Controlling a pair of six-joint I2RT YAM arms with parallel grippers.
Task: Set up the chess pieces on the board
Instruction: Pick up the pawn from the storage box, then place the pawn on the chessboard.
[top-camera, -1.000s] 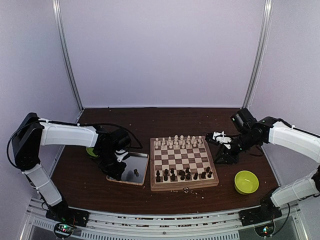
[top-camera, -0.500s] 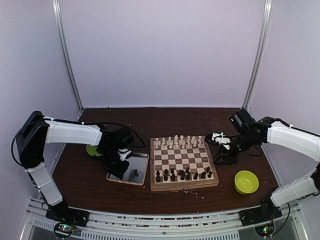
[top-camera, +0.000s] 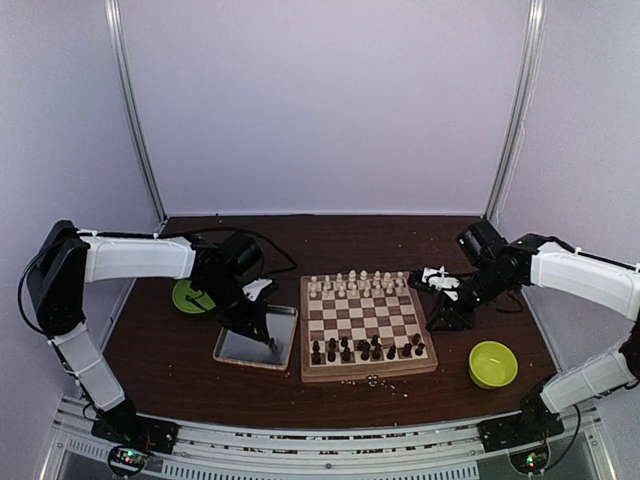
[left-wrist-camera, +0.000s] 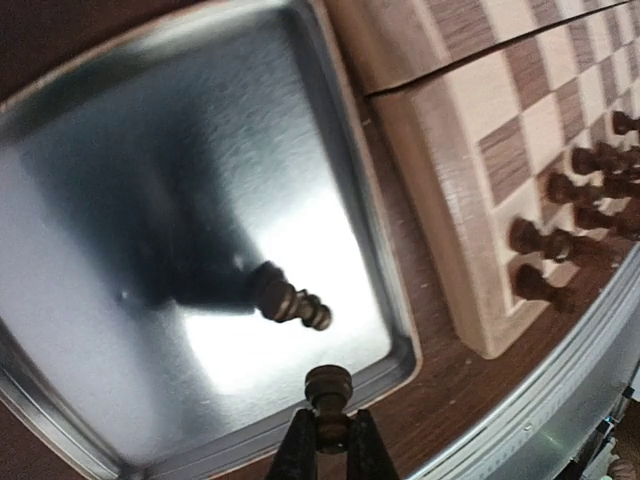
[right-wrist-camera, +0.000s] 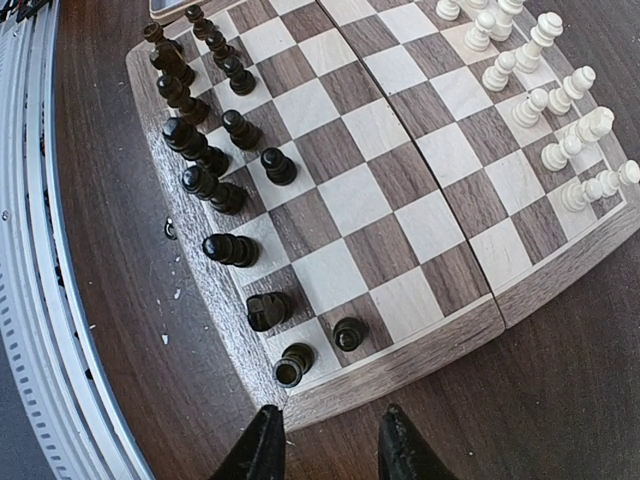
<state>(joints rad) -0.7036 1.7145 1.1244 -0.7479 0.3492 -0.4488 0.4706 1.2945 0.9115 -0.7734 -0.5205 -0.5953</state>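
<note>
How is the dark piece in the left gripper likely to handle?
The piece looks like hard turned wood, so probably rigid and light. The left gripper pinches it only at the fingertips, so it may twist or slip. Its round, narrow shape suggests it would tip and roll easily if bumped.

The tray (top-camera: 236, 346) is sitting left of the board (top-camera: 366, 319). One chess piece (left-wrist-camera: 290, 300) is lying in it; my left claw (left-wrist-camera: 327, 450) is holding another piece (left-wrist-camera: 329, 386) above it.

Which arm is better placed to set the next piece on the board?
Left. The left pincer is shut on a dark chess piece over the tray beside the board; the right pincer is open, empty.
</note>
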